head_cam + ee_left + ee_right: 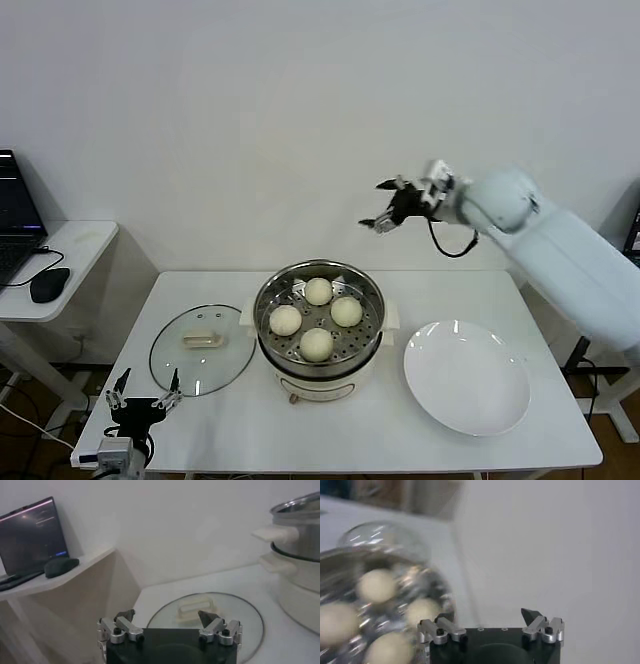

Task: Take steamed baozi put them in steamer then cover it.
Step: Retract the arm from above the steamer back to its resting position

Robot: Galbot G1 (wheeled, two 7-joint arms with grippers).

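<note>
Resting in steamer: four baozi | cover on table | head view alone shows plate | both tools open, empty

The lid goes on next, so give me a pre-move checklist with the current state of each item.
1. All four baozi in the steamer: ok.
2. Plate has no buns left on it: ok.
3. Cover flat on the table, handle up, nothing on it: ok.
4. Left pincer open, near the cover's front edge, not touching it: ok.
5. Right pincer open, holding nothing, raised behind the steamer: ok.
6. Path over the steamer for the cover: ok.
</note>
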